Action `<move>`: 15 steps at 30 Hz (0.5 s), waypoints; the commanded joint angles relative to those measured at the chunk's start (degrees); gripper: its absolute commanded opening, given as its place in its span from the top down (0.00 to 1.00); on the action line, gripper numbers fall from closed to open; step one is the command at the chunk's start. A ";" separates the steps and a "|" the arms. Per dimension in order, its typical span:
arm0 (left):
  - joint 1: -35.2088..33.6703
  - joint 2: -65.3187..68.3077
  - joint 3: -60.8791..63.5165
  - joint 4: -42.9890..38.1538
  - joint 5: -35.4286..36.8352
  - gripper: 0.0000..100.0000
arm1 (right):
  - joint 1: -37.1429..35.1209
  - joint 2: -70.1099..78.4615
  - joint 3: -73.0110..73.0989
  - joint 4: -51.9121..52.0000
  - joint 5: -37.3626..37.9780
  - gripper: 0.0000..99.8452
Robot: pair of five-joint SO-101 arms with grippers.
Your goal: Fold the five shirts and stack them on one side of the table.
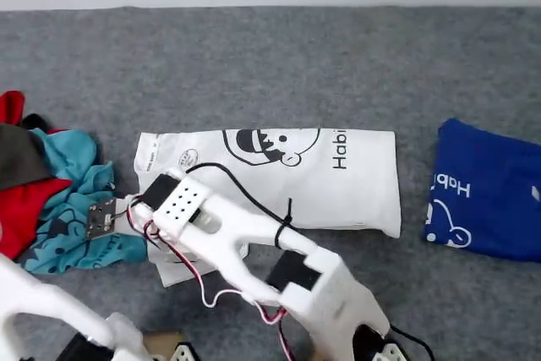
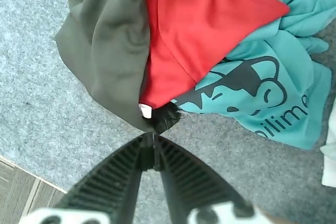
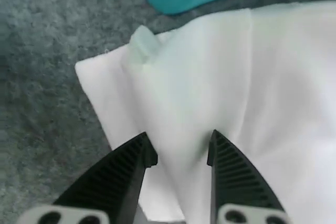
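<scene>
Honestly, the right pincer (image 3: 178, 149), apart over a corner of the white shirt (image 3: 262, 77), could snag one layer and skew the fold; the left pincer (image 2: 153, 142) hangs closed, off that shirt.

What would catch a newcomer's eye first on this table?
The white shirt lies mid-table, partly folded, with the right gripper over its end, fingers open. A folded blue shirt sits at one table edge; a crumpled heap of teal, red and dark shirts at the opposite edge.

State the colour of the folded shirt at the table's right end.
The shirt is blue with white print; high view.
</scene>
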 commanded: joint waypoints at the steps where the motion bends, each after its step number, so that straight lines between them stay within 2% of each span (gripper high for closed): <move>1: 0.18 -1.85 -0.13 -1.23 0.35 1.00 | -0.13 0.84 -6.77 0.75 -0.53 0.88; 5: 0.18 -1.85 -0.13 -1.23 0.35 1.00 | 0.31 1.71 -13.01 4.62 -0.53 0.99; 9: 0.18 -1.85 -0.04 -1.23 0.35 1.00 | 2.86 1.98 -17.58 7.34 -0.53 0.99; 15: 0.26 -1.85 -0.04 -1.23 0.35 1.00 | 7.69 2.07 -19.78 4.97 -0.35 0.99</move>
